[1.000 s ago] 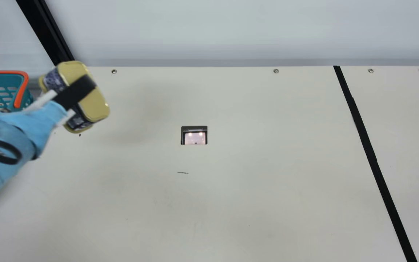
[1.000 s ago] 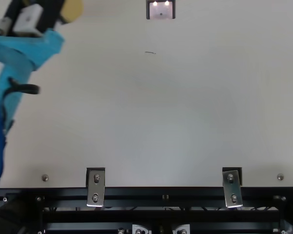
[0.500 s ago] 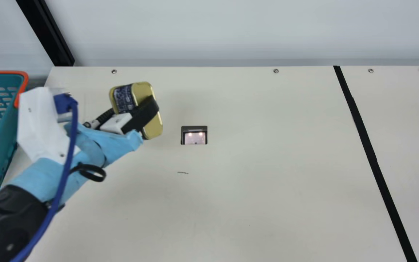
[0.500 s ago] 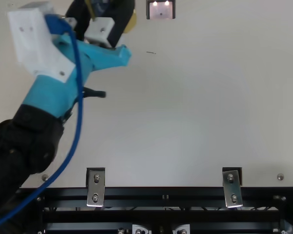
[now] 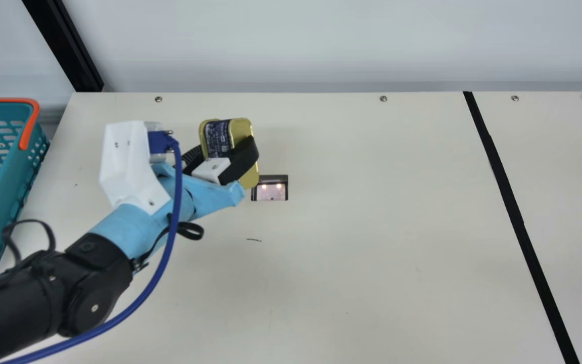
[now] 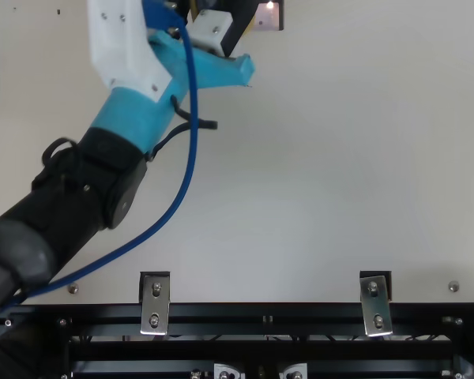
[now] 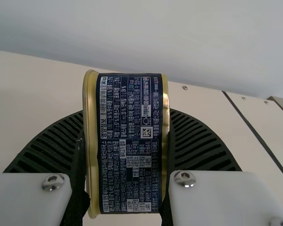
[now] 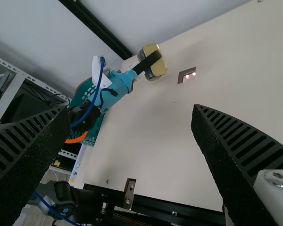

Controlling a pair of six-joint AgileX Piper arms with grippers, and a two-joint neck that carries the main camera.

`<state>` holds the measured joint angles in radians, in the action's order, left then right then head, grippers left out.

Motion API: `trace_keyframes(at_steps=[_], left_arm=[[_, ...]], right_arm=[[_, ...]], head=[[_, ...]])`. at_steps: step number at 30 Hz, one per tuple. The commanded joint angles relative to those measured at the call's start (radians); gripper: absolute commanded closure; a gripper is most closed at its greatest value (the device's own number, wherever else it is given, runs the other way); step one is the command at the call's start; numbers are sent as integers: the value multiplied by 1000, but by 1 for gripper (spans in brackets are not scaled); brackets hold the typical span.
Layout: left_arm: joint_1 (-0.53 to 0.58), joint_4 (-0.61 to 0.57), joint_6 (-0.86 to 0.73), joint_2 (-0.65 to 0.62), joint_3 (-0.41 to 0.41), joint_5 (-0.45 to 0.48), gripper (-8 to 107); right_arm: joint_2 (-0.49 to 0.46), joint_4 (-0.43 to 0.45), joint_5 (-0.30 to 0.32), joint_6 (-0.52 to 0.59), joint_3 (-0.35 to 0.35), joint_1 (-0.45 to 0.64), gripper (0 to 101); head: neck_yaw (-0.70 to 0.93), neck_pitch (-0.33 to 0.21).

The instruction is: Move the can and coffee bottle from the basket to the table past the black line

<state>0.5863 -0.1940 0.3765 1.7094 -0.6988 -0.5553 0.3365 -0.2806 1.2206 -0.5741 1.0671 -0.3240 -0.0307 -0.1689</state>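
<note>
The can (image 5: 217, 136) is clamped by the left gripper (image 5: 231, 154) above the table (image 5: 372, 263), between basket (image 5: 10, 177) and black line (image 5: 507, 202); the right gripper (image 8: 131, 107) is set with fingers wide apart.

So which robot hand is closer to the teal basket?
Left. The left gripper holds the can over the table, right of the basket in the main view. The right gripper is farther off, the left arm in between.
</note>
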Motion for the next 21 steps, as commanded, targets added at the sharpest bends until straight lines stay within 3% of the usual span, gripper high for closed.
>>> trace_keyframes(at_steps=[1,21], left_arm=[[3,4,-7,36,-27,-6,89],[18,0,-111,245,-285,20,89]], right_arm=[[0,0,0,0,0,0,0],[0,0,0,0,0,0,0]], head=[[-1,-7],[-1,-7]])
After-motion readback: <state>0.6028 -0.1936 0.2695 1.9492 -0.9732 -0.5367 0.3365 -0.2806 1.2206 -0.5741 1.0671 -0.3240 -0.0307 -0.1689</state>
